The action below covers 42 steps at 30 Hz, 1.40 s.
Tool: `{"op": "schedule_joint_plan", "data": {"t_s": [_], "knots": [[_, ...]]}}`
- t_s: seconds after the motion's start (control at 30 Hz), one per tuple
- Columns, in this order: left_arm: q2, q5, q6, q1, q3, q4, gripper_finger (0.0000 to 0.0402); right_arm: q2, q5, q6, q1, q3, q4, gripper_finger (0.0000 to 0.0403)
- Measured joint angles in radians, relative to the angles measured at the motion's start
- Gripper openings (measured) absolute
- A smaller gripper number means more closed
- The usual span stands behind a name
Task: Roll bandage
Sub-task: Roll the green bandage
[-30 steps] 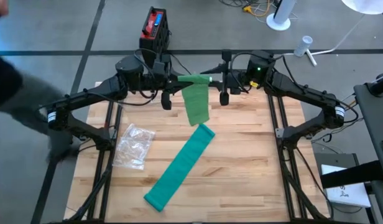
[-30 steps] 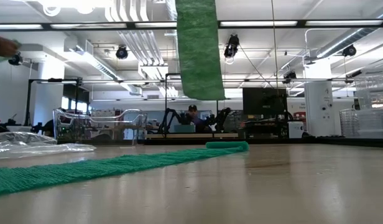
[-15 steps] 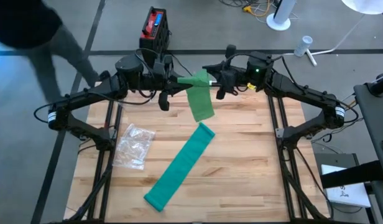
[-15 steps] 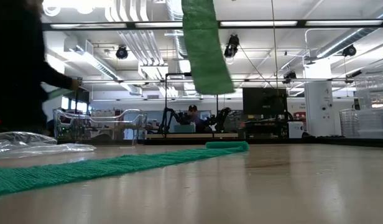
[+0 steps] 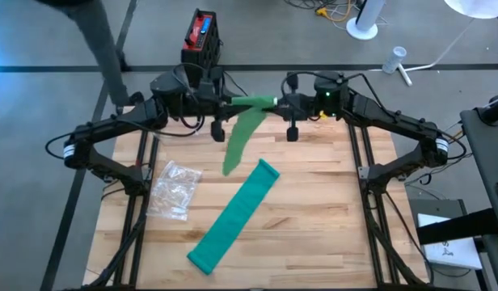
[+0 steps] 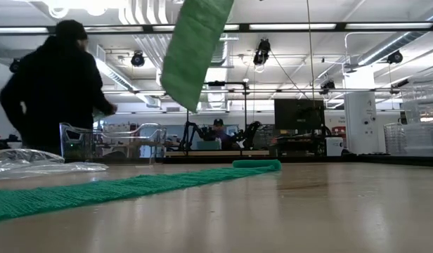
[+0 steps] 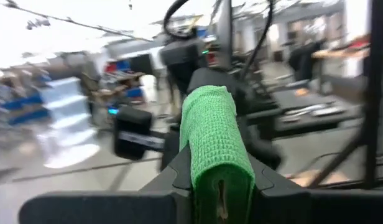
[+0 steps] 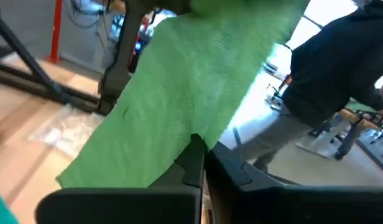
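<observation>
Held aloft at the worktop's (image 5: 314, 210) 12 o'clock edge, the bandage (image 5: 238, 139) — pinched by left end effector (image 5: 222, 103) and right end effector (image 5: 275, 103) — may slip free if its dangling tail swings.

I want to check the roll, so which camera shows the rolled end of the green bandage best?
The left wrist view: the rolled end fills it, between the left gripper's fingers. The high view shows it small between both grippers. The low view and right wrist view show only the hanging tail.
</observation>
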Motion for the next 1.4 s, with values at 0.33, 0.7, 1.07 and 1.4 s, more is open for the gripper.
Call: {"op": "schedule_joint_plan", "data": {"t_s": [0.33,0.7,1.07,1.4], "knots": [[0.01,-0.055,0.188,0.0,0.0,-0.012,0.0044,-0.026,0.08,0.028,0.0,0.115,-0.159,0.0137],[-0.009,-0.077,0.239,0.0,0.001,-0.058,0.0044,-0.087,0.032,-0.148,0.011,0.233,-0.225,0.027],[-0.01,-0.076,0.331,0.001,0.001,-0.065,0.0044,0.01,-0.108,-0.258,0.02,0.183,-0.004,0.0281],[-0.01,-0.076,0.352,0.001,0.001,-0.065,0.0047,0.065,-0.045,-0.291,0.02,0.182,0.046,0.025]]}}
